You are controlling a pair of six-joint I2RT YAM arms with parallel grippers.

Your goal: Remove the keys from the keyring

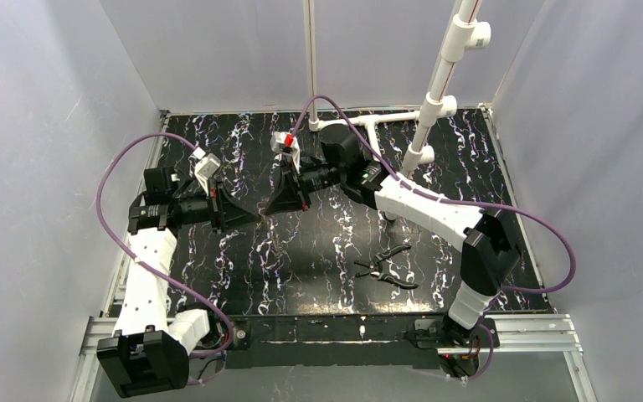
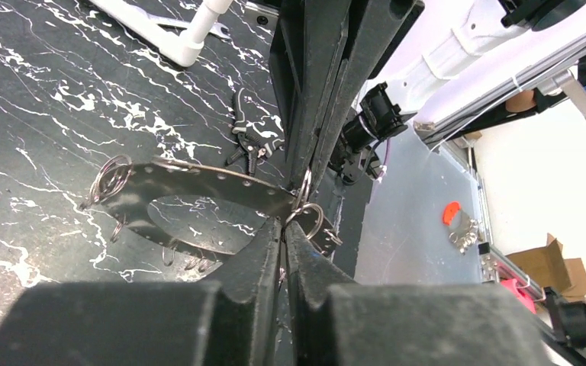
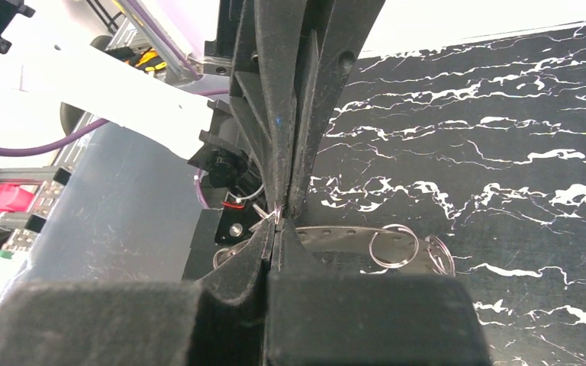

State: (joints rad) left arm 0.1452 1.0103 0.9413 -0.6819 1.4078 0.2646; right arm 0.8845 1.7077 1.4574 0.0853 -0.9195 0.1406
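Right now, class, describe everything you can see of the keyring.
The keyring is a wide silvery-grey metal band, dotted with small holes along its edges, bent into a hollow loop. Several small wire split rings hang from it. It lies roughly level and appears held above the black marbled table. At one end the left fingers and right fingers are both shut on it, tip to tip. No keys are clearly visible.

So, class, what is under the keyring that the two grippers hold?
Black marbled table and small rings hanging from the keyring. Its end is visible just past the fingertips of the left gripper and right gripper.
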